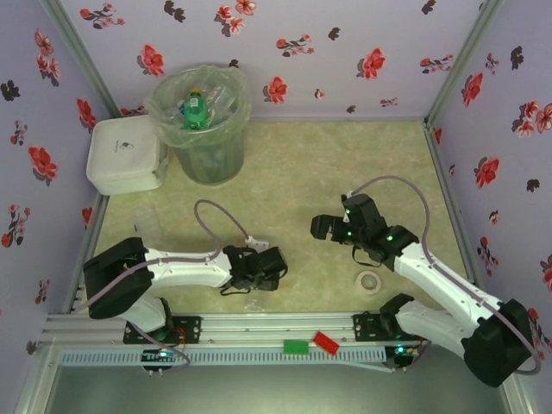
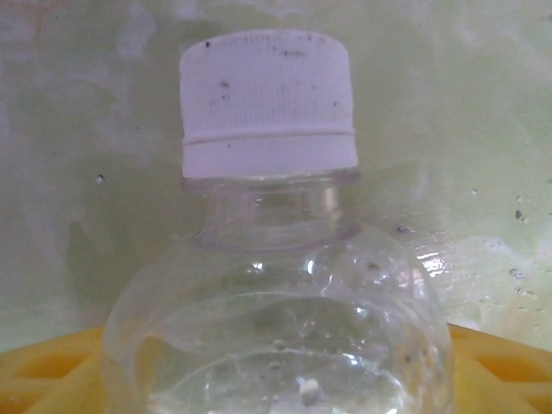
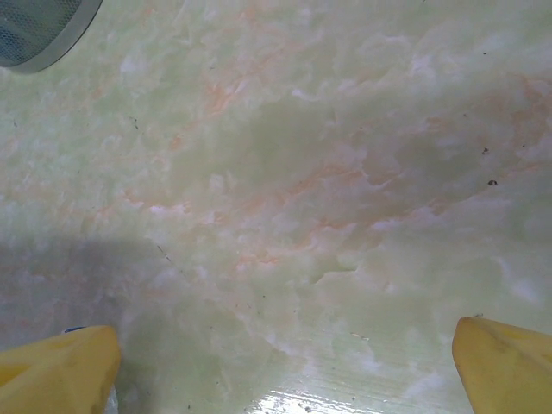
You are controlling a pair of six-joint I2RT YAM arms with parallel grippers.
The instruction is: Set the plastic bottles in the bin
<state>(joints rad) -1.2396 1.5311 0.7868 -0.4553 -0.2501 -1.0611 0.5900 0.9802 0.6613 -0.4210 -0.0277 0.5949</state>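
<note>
Floral-papered walls enclose a green marbled worktop [image 1: 328,164].

Top view: grey-green round bin [image 1: 211,164], bag-lined, at the far left. It holds a green plastic bottle [image 1: 195,109] among clear ones. White square lidded box [image 1: 126,155] just beside it. Beige tape roll [image 1: 371,281] near my right arm. My left pincer [image 1: 263,269] sits low at the near edge. My right pincer [image 1: 323,227] hangs mid-worktop, out of the way, I judge.

Left wrist view: clear plastic bottle [image 2: 285,319] with white screw cap [image 2: 267,103], between my yellow fingers [image 2: 52,366]. Whether they pinch it or merely flank it, I cannot tell.

Right wrist view: pincer spread wide, nothing held, bare worktop below.
</note>
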